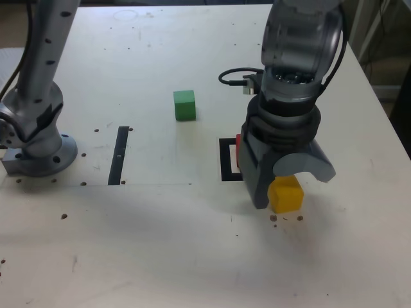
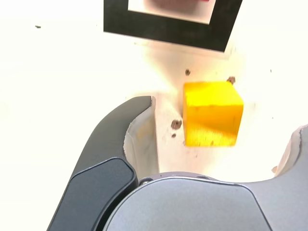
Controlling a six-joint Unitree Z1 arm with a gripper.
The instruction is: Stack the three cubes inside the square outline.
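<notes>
The yellow cube (image 1: 286,194) (image 2: 211,113) rests on the white table just outside the square outline (image 1: 226,160) (image 2: 163,26). My gripper (image 1: 290,188) (image 2: 226,118) is lowered around it and stands open; the wrist view shows a gap between the dark finger (image 2: 139,125) and the cube. The red cube (image 1: 238,146) (image 2: 178,4) sits inside the outline, mostly hidden behind the gripper in the exterior view and cut off at the wrist view's edge. The green cube (image 1: 184,104) stands alone on the table, farther back and toward the exterior view's left.
A straight black tape strip (image 1: 119,154) lies toward the exterior view's left, near the arm's base (image 1: 38,151). A black cable (image 1: 232,77) loops behind the wrist. Small dark specks and screw holes dot the table.
</notes>
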